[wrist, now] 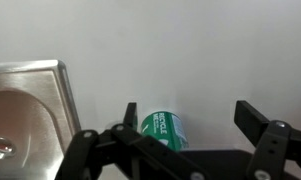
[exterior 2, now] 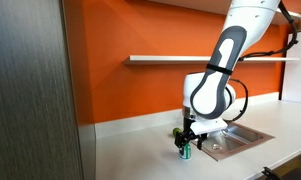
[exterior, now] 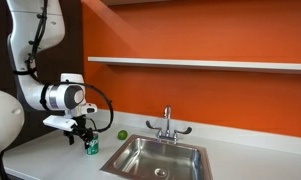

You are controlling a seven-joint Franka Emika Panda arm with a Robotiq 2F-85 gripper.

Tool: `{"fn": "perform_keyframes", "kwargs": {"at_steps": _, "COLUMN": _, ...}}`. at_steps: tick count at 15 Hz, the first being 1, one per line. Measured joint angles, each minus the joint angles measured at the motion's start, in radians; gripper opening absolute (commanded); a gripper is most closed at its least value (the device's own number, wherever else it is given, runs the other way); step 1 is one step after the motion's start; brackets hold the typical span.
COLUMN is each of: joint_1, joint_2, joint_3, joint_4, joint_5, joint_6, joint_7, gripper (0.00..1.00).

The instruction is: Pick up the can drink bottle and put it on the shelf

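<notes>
The green drink can [exterior: 91, 147] stands upright on the grey countertop [exterior: 50, 160], left of the steel sink; it also shows in an exterior view [exterior 2: 186, 152]. My gripper [exterior: 85, 133] hangs just above it, pointing down, also seen in an exterior view [exterior 2: 186, 139]. In the wrist view the can [wrist: 162, 128] sits between the fingers, close to the left one, and the gripper [wrist: 187, 115] is open with a wide gap on the right side. The white-grey shelf [exterior: 210, 63] runs along the orange wall high above, as in an exterior view [exterior 2: 160, 59].
A steel sink [exterior: 155, 158] with a faucet [exterior: 168, 122] lies right of the can. A small green lime-like fruit [exterior: 121, 135] rests near the wall. A dark cabinet panel [exterior 2: 30, 90] stands at one end of the counter.
</notes>
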Motion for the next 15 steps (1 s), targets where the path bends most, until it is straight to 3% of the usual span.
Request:
{"fn": "perform_keyframes", "kwargs": {"at_steps": 7, "joint_1": 0.0, "joint_2": 0.012, "joint_3": -0.078, "joint_4": 0.007, "joint_5": -0.296, "joint_6": 0.056, "joint_7": 0.234, "gripper": 1.0}}
{"fn": "perform_keyframes", "kwargs": {"at_steps": 15, "joint_1": 0.0, "joint_2": 0.012, "joint_3": -0.124, "joint_4": 0.017, "joint_5": -0.475, "joint_6": 0.113, "joint_7": 0.415, "gripper": 1.0}}
